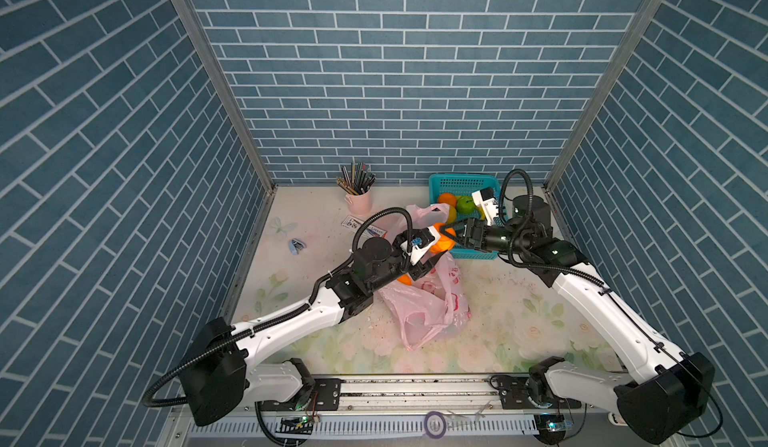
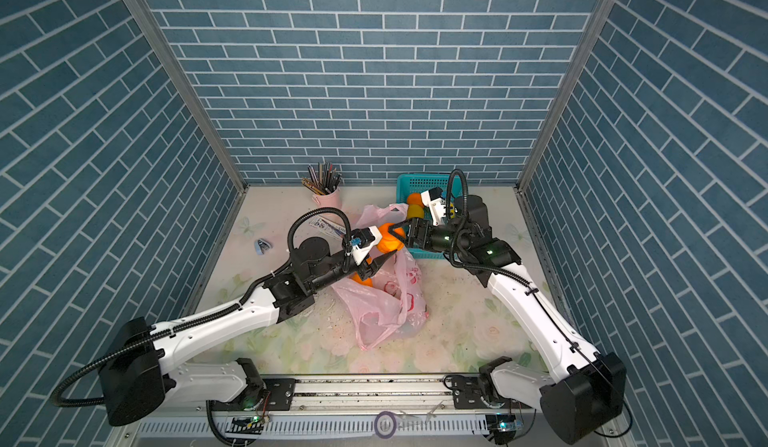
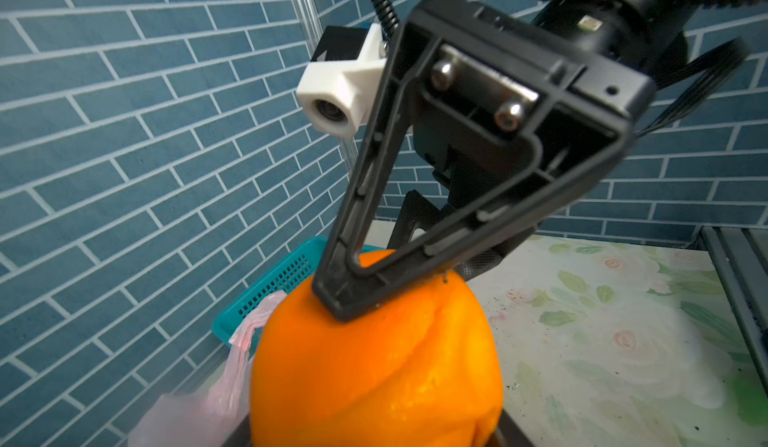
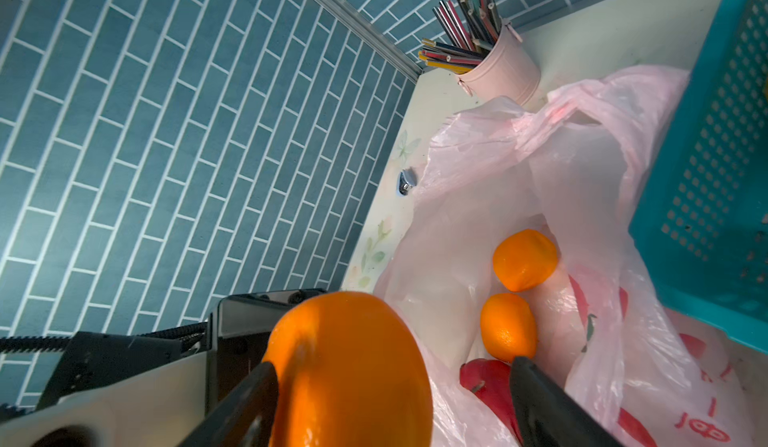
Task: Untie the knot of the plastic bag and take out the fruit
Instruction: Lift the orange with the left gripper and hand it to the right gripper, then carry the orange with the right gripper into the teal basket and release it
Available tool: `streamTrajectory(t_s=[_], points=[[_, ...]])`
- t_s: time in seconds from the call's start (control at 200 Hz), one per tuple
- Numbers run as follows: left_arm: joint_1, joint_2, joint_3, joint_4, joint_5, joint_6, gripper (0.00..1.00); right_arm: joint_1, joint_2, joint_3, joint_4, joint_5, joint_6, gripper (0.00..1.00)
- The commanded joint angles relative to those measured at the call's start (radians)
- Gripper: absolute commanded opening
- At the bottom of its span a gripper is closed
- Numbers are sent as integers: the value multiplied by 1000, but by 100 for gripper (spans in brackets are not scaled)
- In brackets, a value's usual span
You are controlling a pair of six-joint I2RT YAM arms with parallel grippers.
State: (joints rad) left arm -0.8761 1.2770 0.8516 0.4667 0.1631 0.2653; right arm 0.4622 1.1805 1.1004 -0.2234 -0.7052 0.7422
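Blue brick-pattern walls (image 1: 415, 71) close the cell on three sides. The table (image 1: 519, 320) has a pale surface printed with roses and green leaves, dotted with dark crumbs. Above it the left gripper (image 1: 436, 246) is closed on one orange (image 1: 444, 242) and holds it in the air. The right gripper (image 1: 447, 235) meets the same orange from the opposite side with its fingers (image 4: 245, 403) spread wide: one finger touches the peel, and its partner stands apart from it. Under both pairs of fingers the plastic bag (image 1: 419, 299) lies with its mouth open. Inside it are two more oranges (image 4: 524, 259) and a red fruit (image 4: 484, 376). Just behind the right fingers stands a teal basket (image 1: 440, 182) holding a green fruit (image 1: 465, 205). Well beyond the left fingers, near the back wall, is a pink cup of pencils (image 1: 359, 204).
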Motion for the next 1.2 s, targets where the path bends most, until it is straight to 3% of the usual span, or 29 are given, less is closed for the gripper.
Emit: streamTrajectory(t_s=[0.0, 0.185, 0.38, 0.48, 0.58, 0.86, 1.19], points=[[-17, -15, 10, 85, 23, 50, 57, 3, -25, -33, 140, -81, 119, 85], [-24, -3, 20, 101, -3, 71, 57, 3, -24, -151, 420, -183, 303, 69], [-24, 16, 30, 114, -30, 77, 58, 1, -33, -153, 428, -193, 302, 52], [-23, 29, 44, 109, -43, 75, 68, 0, -35, -149, 425, -189, 300, 47], [-24, 30, 48, 110, -59, 62, 87, -15, -41, -142, 420, -159, 298, 45], [-24, -32, 39, 65, -156, 38, 87, -133, -33, -87, 419, -111, 273, 42], [-25, -167, 11, -56, -83, -34, 87, -311, 100, -32, 460, -96, 252, 42]])
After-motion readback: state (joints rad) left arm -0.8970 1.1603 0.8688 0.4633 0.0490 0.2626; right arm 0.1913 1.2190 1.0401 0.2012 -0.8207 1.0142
